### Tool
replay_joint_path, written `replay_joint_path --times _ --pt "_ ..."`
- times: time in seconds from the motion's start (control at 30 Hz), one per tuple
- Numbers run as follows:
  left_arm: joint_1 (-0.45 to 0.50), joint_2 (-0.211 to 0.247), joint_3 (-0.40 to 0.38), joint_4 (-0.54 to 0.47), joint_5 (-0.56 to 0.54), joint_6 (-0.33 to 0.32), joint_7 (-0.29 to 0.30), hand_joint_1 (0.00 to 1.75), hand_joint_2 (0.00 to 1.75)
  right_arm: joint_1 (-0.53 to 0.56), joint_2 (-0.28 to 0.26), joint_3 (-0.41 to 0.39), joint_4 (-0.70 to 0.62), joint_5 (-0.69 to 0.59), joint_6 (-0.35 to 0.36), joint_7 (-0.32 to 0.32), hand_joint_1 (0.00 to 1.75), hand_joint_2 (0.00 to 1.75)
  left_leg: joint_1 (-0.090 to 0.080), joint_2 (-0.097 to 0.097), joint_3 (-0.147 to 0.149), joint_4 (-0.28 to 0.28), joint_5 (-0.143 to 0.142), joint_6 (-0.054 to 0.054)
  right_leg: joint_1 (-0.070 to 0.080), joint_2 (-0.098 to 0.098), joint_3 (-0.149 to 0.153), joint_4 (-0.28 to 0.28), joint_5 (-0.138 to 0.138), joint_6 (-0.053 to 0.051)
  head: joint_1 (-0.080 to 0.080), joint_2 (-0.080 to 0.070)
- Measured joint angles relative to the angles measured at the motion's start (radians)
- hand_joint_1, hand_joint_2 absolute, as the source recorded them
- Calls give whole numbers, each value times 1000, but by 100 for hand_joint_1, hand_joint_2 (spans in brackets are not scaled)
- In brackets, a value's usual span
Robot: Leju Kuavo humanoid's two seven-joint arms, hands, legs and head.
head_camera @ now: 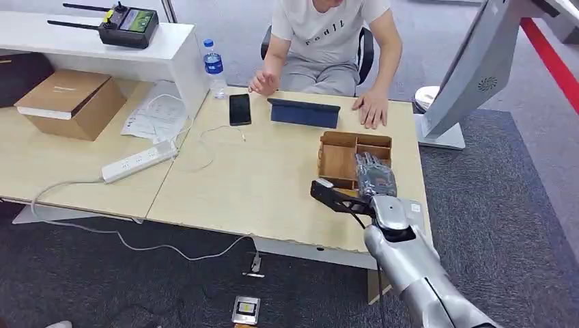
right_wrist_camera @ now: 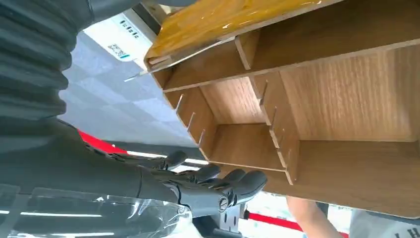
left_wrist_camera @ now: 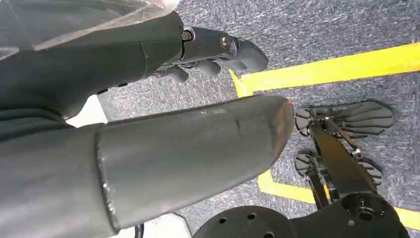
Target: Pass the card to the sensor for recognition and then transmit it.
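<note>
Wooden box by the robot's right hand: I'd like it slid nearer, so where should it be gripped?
Probably the left outer wall of the wooden box, taken from above. The box lies flat and open-topped, so that thin upright wall gives the fingers an edge to pinch. The right hand hangs over the box's near right corner, holding nothing.

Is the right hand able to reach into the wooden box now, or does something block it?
Probably yes. The right hand hovers right at the wooden box, whose compartments look open on top, and nothing lies between them.
</note>
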State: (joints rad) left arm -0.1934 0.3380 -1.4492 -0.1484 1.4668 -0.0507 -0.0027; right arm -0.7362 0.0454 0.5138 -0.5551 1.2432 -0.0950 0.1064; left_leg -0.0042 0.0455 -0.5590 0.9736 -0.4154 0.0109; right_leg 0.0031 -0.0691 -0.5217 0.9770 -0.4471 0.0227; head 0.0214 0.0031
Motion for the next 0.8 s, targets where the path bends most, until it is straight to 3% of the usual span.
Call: replay_joint_path --times 0.13,0.43,0.8 --pt "1 0 2 0 10 6 5 0 0 10 -14 0 -28 -16 10 6 0 175 0 0 0 0 0 0 0 0 0 0 0 0 0 0" --pt "2 -1 19 0 29 16 24 0 0 113 -53 1 -242 -37 108 35 0 175 0 0 0 0 0 0 0 0 0 0 0 0 0 0" --pt "1 -15 43 0 47 47 37 0 0 182 -63 18 -427 -35 157 34 0 175 0 0 0 0 0 0 0 0 0 0 0 0 0 0"
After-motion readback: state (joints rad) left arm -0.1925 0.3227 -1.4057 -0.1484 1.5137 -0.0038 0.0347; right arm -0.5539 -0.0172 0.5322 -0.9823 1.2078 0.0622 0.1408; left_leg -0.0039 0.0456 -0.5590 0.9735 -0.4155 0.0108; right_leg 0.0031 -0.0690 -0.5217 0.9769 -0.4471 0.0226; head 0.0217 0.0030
